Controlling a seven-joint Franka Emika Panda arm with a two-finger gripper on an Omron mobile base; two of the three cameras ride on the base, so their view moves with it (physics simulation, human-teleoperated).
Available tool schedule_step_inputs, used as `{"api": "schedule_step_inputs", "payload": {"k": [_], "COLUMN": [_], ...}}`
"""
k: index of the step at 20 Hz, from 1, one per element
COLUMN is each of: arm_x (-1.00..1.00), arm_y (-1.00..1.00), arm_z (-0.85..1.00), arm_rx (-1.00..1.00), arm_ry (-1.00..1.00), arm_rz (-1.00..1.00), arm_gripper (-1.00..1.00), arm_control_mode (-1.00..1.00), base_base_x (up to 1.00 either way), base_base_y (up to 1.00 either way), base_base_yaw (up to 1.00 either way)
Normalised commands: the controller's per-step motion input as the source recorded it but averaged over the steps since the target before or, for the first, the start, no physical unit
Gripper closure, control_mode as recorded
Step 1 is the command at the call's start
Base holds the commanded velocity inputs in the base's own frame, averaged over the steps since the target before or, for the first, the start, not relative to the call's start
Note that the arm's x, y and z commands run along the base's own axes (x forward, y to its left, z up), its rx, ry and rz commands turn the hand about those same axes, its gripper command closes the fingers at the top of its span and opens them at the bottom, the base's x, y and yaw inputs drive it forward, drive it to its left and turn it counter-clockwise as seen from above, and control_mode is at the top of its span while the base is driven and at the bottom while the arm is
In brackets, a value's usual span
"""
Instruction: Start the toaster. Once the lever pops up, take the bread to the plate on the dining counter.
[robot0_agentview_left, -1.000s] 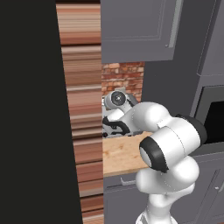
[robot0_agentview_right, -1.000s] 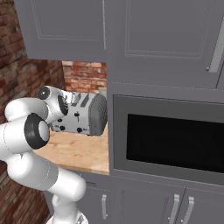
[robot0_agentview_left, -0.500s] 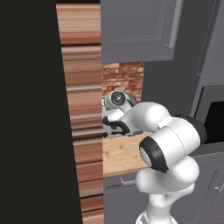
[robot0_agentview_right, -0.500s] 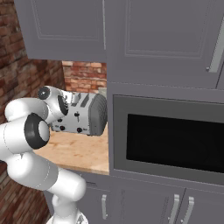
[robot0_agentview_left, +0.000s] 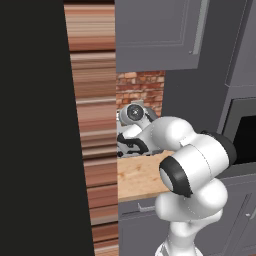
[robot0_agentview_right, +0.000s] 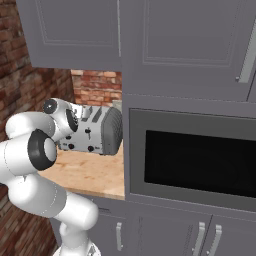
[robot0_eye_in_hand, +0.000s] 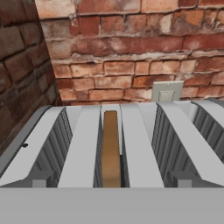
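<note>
The silver-grey toaster (robot0_agentview_right: 102, 131) stands on a wooden counter (robot0_agentview_right: 90, 172) in a brick corner. In the hand view I look along its top (robot0_eye_in_hand: 83, 157) from the front edge. The bread (robot0_eye_in_hand: 111, 148), a brown slice seen edge-on, sits low in the slot left of centre. My gripper (robot0_agentview_right: 81, 114) hovers at the toaster's upper front, open and holding nothing; my own arm largely hides its fingers. The plate and the dining counter are out of view.
A black microwave (robot0_agentview_right: 195, 160) is built in right of the toaster, under grey upper cabinets (robot0_agentview_right: 150, 45). Brick walls close the corner behind and to the left (robot0_eye_in_hand: 26, 65), with a wall outlet (robot0_eye_in_hand: 166, 92). A tall dark panel (robot0_agentview_left: 30, 125) blocks the left.
</note>
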Motion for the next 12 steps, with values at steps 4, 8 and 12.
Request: {"api": "schedule_step_inputs", "payload": {"k": [4, 8, 12], "arm_x": [0.00, 0.00, 0.00], "arm_y": [0.00, 0.00, 0.00], "arm_z": [0.00, 0.00, 0.00], "arm_rx": [0.00, 0.00, 0.00], "arm_ry": [0.00, 0.00, 0.00], "arm_rz": [0.00, 0.00, 0.00], "arm_gripper": [-1.00, -1.00, -1.00], "arm_control_mode": [-1.00, -1.00, -1.00], "base_base_x": [0.00, 0.00, 0.00], "base_base_y": [0.00, 0.00, 0.00], "base_base_yaw": [0.00, 0.00, 0.00]}}
